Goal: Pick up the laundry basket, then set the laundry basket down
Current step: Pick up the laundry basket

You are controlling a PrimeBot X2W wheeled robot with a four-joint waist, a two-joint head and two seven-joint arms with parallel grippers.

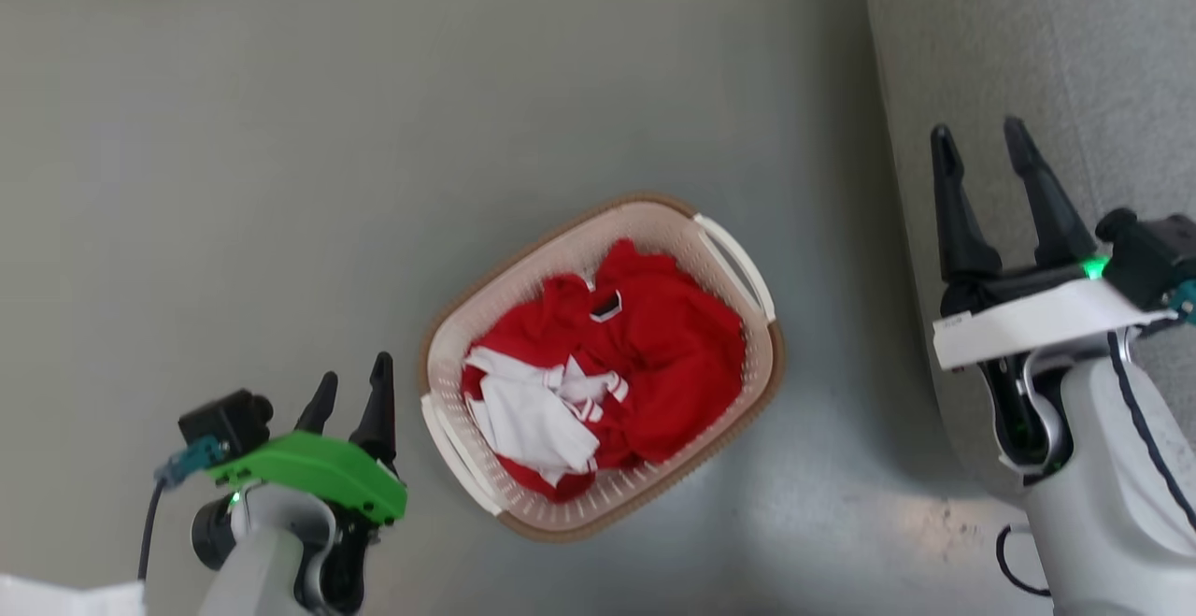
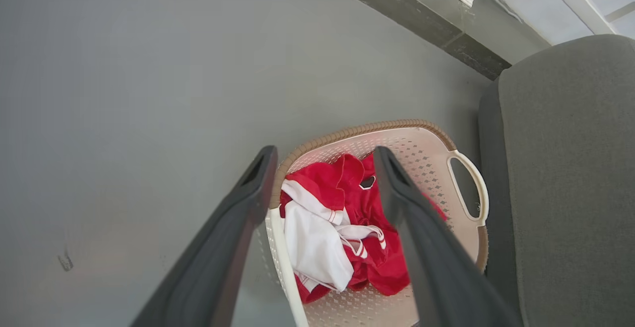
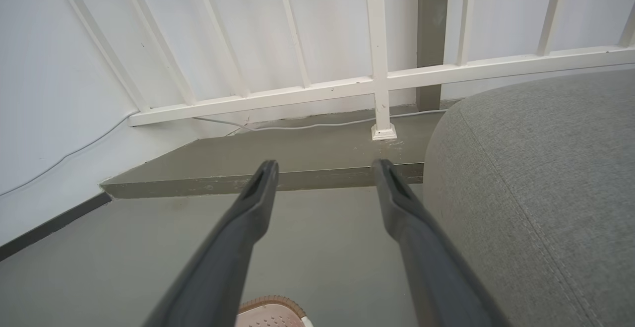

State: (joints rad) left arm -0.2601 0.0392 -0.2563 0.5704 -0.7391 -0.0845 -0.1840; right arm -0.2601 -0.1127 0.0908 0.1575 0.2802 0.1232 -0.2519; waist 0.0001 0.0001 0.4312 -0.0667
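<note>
I see the laundry basket (image 1: 572, 248) (clothes (image 1: 663, 336) inside); left gripper (image 1: 354, 369) at eight o'clock, right gripper (image 1: 977, 132) at two, both with fingers (image 1: 955, 214) apart.

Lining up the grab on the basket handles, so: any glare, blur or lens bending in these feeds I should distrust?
Head view: the laundry basket is sharp and evenly lit; a pale glare patch sits on the floor to its lower right. Left wrist view: basket crisp, the left tool blurs toward the bottom edge. Right wrist view: the railing bars fan out, wide-lens distortion.
</note>
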